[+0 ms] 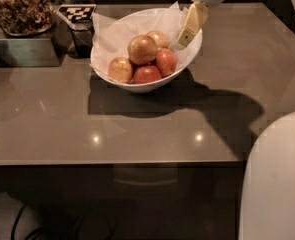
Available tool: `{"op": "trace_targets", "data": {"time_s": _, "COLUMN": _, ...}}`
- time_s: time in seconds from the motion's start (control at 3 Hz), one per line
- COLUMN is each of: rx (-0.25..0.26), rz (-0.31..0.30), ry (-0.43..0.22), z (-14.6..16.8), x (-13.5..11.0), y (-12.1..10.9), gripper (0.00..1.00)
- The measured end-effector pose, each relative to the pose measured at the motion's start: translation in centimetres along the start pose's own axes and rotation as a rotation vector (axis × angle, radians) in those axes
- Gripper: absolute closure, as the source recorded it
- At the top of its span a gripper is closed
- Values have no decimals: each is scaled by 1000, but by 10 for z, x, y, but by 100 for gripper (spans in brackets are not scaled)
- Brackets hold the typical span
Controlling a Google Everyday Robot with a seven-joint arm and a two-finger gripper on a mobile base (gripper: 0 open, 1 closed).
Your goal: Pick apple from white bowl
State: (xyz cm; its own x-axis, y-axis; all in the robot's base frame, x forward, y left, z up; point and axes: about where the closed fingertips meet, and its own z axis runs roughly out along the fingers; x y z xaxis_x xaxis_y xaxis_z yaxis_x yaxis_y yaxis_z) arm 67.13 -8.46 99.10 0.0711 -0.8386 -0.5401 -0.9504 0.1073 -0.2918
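The white bowl [137,86], lined with crinkled white paper, stands on the table at the upper middle of the camera view. The apple [142,49], large, glossy golden-yellow with a brownish blush, sits on top of several other apples in it. Two darker red apples [165,62] and two paler ones [120,69] lie around it. My gripper [187,34] hangs from the top edge over the bowl's right rim, to the right of the apple and apart from it. It holds nothing.
A dark container of brown nuts [19,9] stands on a grey box [22,51] at the back left. A black-and-white marker tag [77,12] sits to the left of the bowl. My white arm body [277,184] fills the lower right. The table's front edge [112,161] runs across the middle.
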Motion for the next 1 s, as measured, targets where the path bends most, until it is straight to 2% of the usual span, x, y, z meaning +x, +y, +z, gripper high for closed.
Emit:
{"op": "trace_targets", "data": {"time_s": 0.33, "rx": -38, "rz": 4, "ry": -81, "z": 29, "x": -18, "y": 1, "gripper": 0}}
{"op": "trace_targets", "data": {"time_s": 0.67, "rx": -39, "rz": 3, "ry": -83, "z": 29, "x": -19, "y": 2, "gripper": 10}}
{"op": "trace_targets", "data": {"time_s": 1.0, "rx": -39, "rz": 3, "ry": -83, "z": 29, "x": -19, "y": 2, "gripper": 26}}
